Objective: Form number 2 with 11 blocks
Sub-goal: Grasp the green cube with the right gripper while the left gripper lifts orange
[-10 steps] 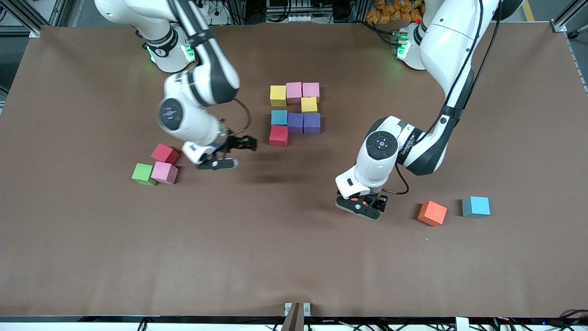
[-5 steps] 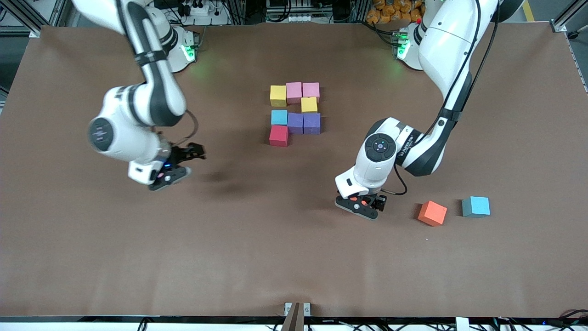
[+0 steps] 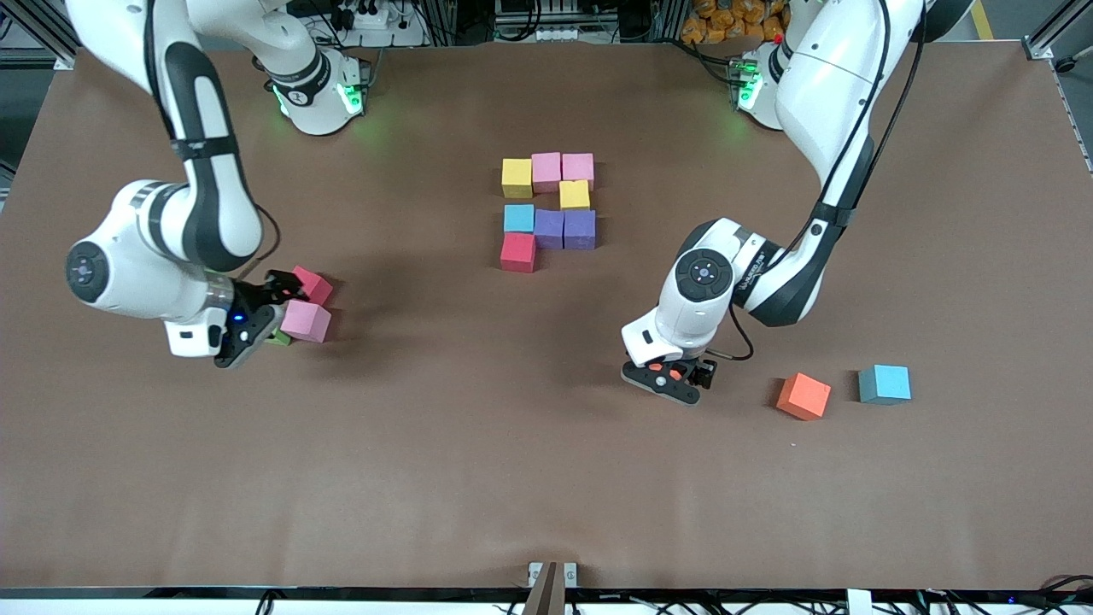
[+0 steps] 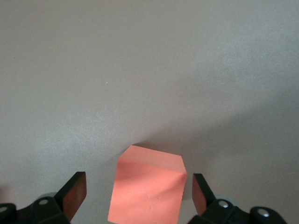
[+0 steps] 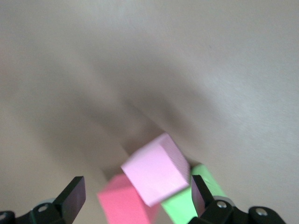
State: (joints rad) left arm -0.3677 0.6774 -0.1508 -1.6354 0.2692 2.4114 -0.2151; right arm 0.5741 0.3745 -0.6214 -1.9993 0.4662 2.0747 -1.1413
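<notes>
The partial number 2 point(image 3: 548, 209) lies mid-table: a row of yellow point(image 3: 517, 178), pink and pink cubes, one yellow cube point(image 3: 575, 195), a row of light blue and two purple, then one red cube point(image 3: 518, 252). My right gripper point(image 3: 265, 313) is open, well above a loose group of a pink point(image 3: 306, 321), a red point(image 3: 313, 284) and a mostly hidden green block point(image 3: 278, 339). These three show between its fingers point(image 5: 72, 198) in the right wrist view. My left gripper point(image 3: 675, 381) is open just above the table. The orange block point(image 3: 803, 395) lies apart from it and shows ahead of its fingers point(image 4: 74, 196).
A light blue block point(image 3: 885, 383) lies beside the orange one, toward the left arm's end of the table. The brown table point(image 3: 512, 478) is bare nearer the front camera.
My right arm has swung from beside the digit toward its own end of the table and is now above the pink, red and green blocks. The left gripper has barely moved.
</notes>
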